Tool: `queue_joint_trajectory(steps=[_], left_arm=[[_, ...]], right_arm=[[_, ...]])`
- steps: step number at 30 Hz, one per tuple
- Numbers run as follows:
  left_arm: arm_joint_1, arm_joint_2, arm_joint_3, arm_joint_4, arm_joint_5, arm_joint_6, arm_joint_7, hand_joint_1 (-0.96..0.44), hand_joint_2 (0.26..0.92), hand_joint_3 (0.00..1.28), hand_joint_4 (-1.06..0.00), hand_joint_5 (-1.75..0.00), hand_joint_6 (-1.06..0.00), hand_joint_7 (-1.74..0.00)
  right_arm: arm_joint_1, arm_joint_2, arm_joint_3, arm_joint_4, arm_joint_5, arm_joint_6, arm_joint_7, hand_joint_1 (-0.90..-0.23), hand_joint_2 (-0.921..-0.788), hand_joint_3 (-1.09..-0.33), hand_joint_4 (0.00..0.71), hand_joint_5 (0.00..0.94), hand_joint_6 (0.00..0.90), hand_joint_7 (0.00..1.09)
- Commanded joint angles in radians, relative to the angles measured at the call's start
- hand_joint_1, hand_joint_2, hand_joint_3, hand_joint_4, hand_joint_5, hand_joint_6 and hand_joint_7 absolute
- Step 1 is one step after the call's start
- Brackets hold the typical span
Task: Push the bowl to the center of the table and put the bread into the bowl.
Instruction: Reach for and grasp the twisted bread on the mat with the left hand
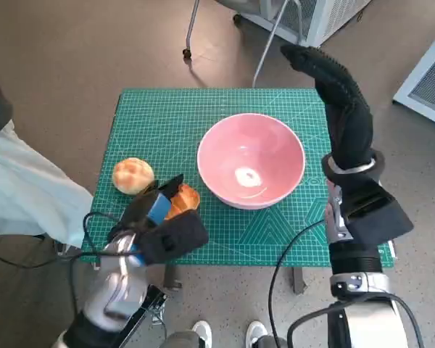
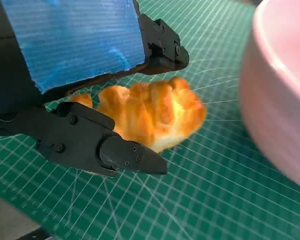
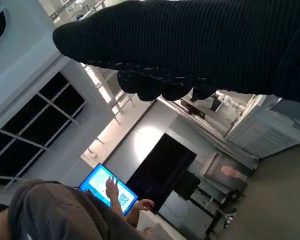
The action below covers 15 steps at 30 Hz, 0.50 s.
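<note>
Golden flaky croissant-shaped bread point(image 2: 150, 115) lies on the green cutting mat point(image 1: 167, 123) just beside the pink round bowl point(image 1: 251, 161), bracketed by the left hand's point(image 1: 156, 217) black fingers point(image 2: 130, 157), which look about to pinch it. Best to close gently around its middle before lifting. Right hand point(image 1: 341, 109) is raised beside the bowl, fingers extended together, holding nothing.

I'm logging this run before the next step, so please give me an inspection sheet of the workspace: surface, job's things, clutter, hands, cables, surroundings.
Surface: green cutting mat covers the small table.
Job's things: pink bowl upright and empty, about mid-table; croissant on the mat beside the bowl; round bun further from the bowl.
Clutter: nothing seen.
Hands: left hand around the croissant, fingers on both sides; right hand raised beside the bowl, holding nothing.
Cables: black cables loop along both forearms.
Surroundings: person in pale clothing beside the table; feet below its near edge.
</note>
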Motion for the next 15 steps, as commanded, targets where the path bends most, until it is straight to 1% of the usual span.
queue_joint_trajectory(steps=[1, 2, 3, 4, 5, 6, 7, 8, 11, 13, 15], left_arm=[[-0.02, -0.019, 0.012, 0.089, -0.011, -0.05, 0.04, -0.35, 0.89, 0.0, -0.4, -0.09, -0.45, -0.11], [-0.019, -0.02, 0.016, 0.101, -0.016, -0.063, 0.046, -0.09, 0.901, 0.04, -0.48, -0.52, -0.48, -0.14], [-0.017, -0.021, 0.022, 0.114, -0.022, -0.082, 0.056, 0.0, 0.905, 0.06, -0.51, -0.68, -0.5, -0.15], [-0.015, -0.021, 0.027, 0.123, -0.026, -0.096, 0.062, 0.13, 0.866, 0.17, -0.55, -0.92, -0.5, -0.22], [-0.01, -0.018, 0.033, 0.134, -0.032, -0.121, 0.074, 0.23, 0.76, 0.38, -0.57, -1.11, -0.49, -0.32], [-0.006, -0.016, 0.038, 0.143, -0.036, -0.14, 0.082, 0.29, 0.667, 0.59, -0.58, -1.28, -0.49, -0.46], [-0.002, -0.012, 0.043, 0.154, -0.039, -0.165, 0.094, 0.32, 0.632, 0.66, -0.58, -1.34, -0.49, -0.51], [0.001, -0.01, 0.048, 0.162, -0.041, -0.182, 0.101, 0.16, 0.637, 0.69, -0.54, -1.41, -0.49, -0.97], [0.014, 0.003, 0.064, 0.17, -0.042, -0.235, 0.122, 0.07, 0.637, 0.69, -0.53, -1.42, -0.51, -1.23], [0.022, 0.013, 0.077, 0.159, -0.043, -0.258, 0.129, 0.03, 0.63, 0.68, -0.57, -1.5, -0.55, -1.18], [0.028, 0.021, 0.089, 0.14, -0.044, -0.268, 0.13, 0.02, 0.642, 0.65, -0.59, -1.5, -0.58, -1.15]], right_arm=[[0.029, 0.003, 0.007, 0.0, 0.012, 0.004, 0.015, -0.65, -0.921, -0.83, 0.279, 0.023, -0.001, 0.74], [0.029, 0.003, 0.008, 0.0, 0.012, 0.003, 0.016, -0.65, -0.921, -0.829, 0.279, 0.022, -0.001, 0.74], [0.029, 0.002, 0.008, 0.002, 0.013, 0.001, 0.016, -0.65, -0.921, -0.829, 0.279, 0.022, -0.001, 0.74], [0.029, 0.002, 0.008, 0.003, 0.013, 0.0, 0.016, -0.649, -0.921, -0.828, 0.279, 0.022, -0.001, 0.74], [0.03, 0.002, 0.009, 0.005, 0.013, -0.002, 0.016, -0.647, -0.921, -0.828, 0.278, 0.022, -0.001, 0.74], [0.03, 0.002, 0.009, 0.006, 0.013, -0.003, 0.016, -0.644, -0.921, -0.827, 0.278, 0.022, -0.001, 0.74], [0.031, 0.002, 0.009, 0.006, 0.012, -0.004, 0.016, -0.643, -0.921, -0.827, 0.278, 0.022, -0.001, 0.74], [0.032, 0.002, 0.01, 0.006, 0.011, -0.005, 0.016, -0.641, -0.921, -0.827, 0.279, 0.023, -0.001, 0.74], [0.034, 0.002, 0.01, 0.005, 0.012, -0.005, 0.016, -0.64, -0.921, -0.827, 0.279, 0.023, -0.001, 0.74], [0.035, 0.002, 0.011, 0.005, 0.013, -0.005, 0.017, -0.639, -0.921, -0.827, 0.279, 0.023, -0.001, 0.74], [0.036, 0.001, 0.011, 0.006, 0.015, -0.005, 0.019, -0.639, -0.921, -0.827, 0.279, 0.023, -0.001, 0.74]])
